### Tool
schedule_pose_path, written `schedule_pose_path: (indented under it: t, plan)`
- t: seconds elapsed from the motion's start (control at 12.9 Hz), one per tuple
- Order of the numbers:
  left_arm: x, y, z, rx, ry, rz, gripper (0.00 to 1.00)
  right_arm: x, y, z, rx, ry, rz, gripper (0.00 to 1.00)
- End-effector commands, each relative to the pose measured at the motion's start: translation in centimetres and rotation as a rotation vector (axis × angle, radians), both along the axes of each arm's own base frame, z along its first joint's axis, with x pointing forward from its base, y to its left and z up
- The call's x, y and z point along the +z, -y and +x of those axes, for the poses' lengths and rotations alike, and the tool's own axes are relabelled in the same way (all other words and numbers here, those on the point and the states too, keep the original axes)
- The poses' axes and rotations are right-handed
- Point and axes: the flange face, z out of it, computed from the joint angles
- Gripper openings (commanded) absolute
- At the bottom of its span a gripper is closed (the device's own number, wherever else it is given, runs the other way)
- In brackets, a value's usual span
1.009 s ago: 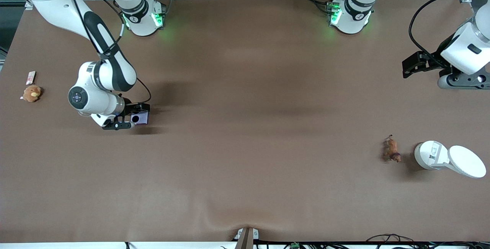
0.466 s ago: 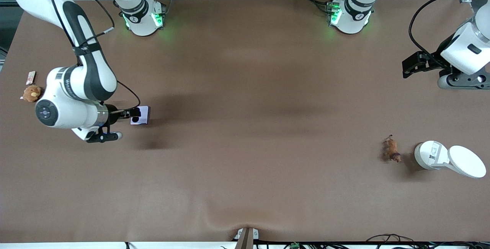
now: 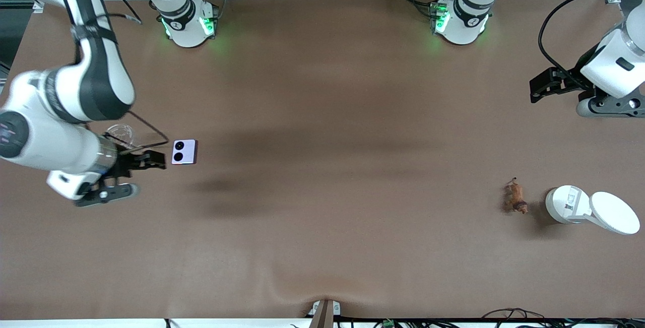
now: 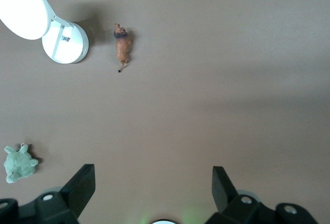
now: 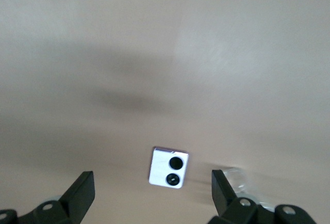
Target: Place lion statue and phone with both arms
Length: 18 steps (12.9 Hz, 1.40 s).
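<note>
- Brown cloth covers the table [image 3: 322,116], wide and bare through its middle.
- Lavender phone [image 3: 184,151] lies flat toward the right arm's end; the right gripper [image 3: 135,168] hangs beside it, jaws wide, holding nothing.
- Lion statue [image 3: 515,197] lies beside a white desk lamp [image 3: 567,204].
- Left gripper [image 3: 546,85] waits, spread and empty.
- Only the left wrist view shows a green plush turtle [image 4: 18,163].

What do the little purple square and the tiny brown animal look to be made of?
The phone: probably smooth plastic or glass, judging by its flat pale lavender face, crisp edges and two glossy black circles. The lion statue: seemingly hard molded plastic or resin, matte brown with a darker mane; it shows no plush fuzz, but it is too small to be sure.
</note>
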Motion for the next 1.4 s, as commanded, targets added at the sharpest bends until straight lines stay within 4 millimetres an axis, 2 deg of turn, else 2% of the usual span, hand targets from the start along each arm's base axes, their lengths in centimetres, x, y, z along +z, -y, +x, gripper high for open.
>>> schedule_pose_path:
  t: [0.0, 0.23, 0.31, 0.39, 0.54, 0.62, 0.78, 0.93, 1.01, 1.16, 1.32]
  plan:
    - [0.6, -0.1, -0.2, 0.000, -0.003, -0.006, 1.00, 4.5, -1.0, 1.0, 0.030, 0.060, -0.008, 1.00]
    - [0.5, 0.0, -0.2, -0.001, -0.002, -0.005, 1.00, 9.5, -1.0, -1.1, 0.027, 0.026, -0.015, 1.00]
    - [0.5, 0.0, -0.2, -0.001, -0.002, -0.005, 1.00, 12.1, -0.4, -2.0, 0.020, 0.004, -0.016, 1.00]
    - [0.5, 0.0, -0.2, -0.001, -0.004, -0.005, 1.00, 13.9, 0.4, -3.6, 0.004, -0.063, -0.021, 1.00]
    - [0.5, -0.1, -0.2, 0.000, -0.005, -0.004, 1.00, 18.5, 1.8, -6.9, -0.058, -0.061, -0.022, 1.00]
    - [0.5, -0.1, -0.2, 0.000, -0.004, -0.004, 1.00, 19.6, 3.1, -8.8, -0.095, -0.077, -0.009, 1.00]
    - [0.5, -0.1, -0.1, 0.000, -0.004, -0.004, 1.00, 19.5, 3.4, -11.6, -0.112, -0.054, -0.002, 1.00]
    - [0.5, -0.1, -0.1, 0.000, -0.002, -0.005, 1.00, 17.2, 5.1, -14.4, -0.159, -0.021, 0.003, 1.00]
    - [0.5, 0.0, -0.2, -0.001, -0.002, -0.005, 1.00, 16.4, 5.2, -15.4, -0.162, -0.030, 0.006, 1.00]
    - [0.5, -0.1, -0.2, 0.000, -0.004, -0.004, 1.00, 15.5, 5.7, -15.6, -0.172, -0.049, 0.006, 1.00]
    - [0.6, 0.0, -0.2, -0.001, -0.001, -0.005, 1.00, 15.9, 6.1, -15.1, -0.180, -0.025, 0.009, 1.00]
